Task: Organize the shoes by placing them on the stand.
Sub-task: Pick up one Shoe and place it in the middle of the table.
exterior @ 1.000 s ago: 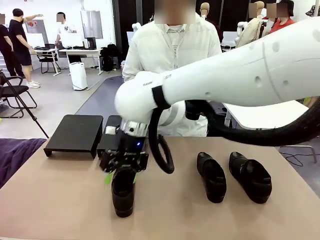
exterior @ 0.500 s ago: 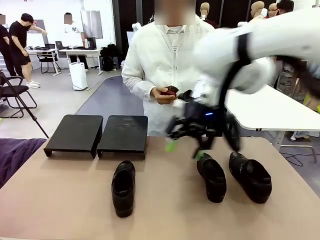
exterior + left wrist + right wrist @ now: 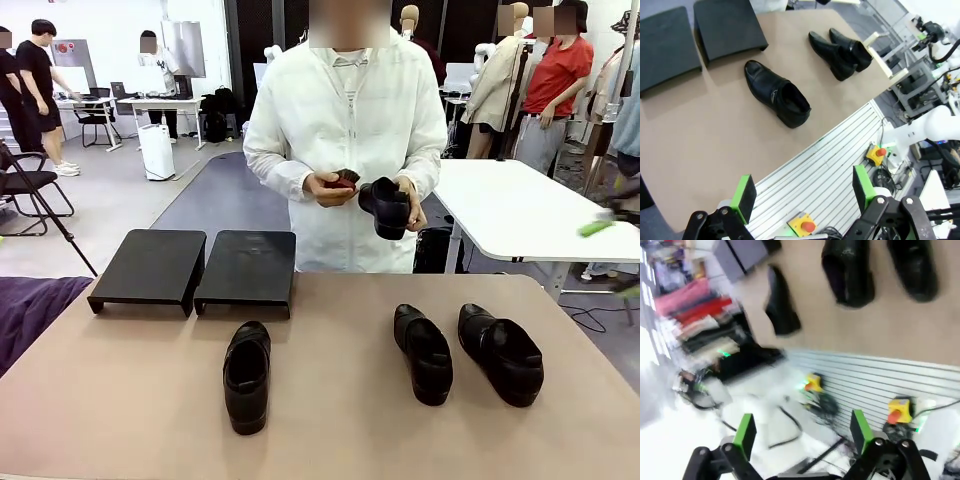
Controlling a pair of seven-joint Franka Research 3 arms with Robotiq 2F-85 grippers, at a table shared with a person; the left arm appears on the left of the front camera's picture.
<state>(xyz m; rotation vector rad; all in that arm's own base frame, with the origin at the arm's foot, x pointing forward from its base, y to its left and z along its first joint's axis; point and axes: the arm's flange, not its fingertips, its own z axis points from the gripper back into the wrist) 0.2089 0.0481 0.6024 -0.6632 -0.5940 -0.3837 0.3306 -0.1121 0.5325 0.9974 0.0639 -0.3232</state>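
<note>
Plainly, in the front view one shoe (image 3: 247, 375) lay just before the stand (image 3: 247, 268), two shoes (image 3: 423, 352) well to its right, and a fourth shoe (image 3: 386, 207) was in a person's hand (image 3: 411, 189) beyond it. In the left wrist view the left gripper (image 3: 801, 179) hung released, clear of the stand. In the blurred right wrist view the right gripper (image 3: 801, 420) gaped too, grasping nothing.

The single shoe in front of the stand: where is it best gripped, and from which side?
Likely from above, across the single shoe at its collar: it sits upright on its sole, heel toward the robot, and is narrow there.
</note>
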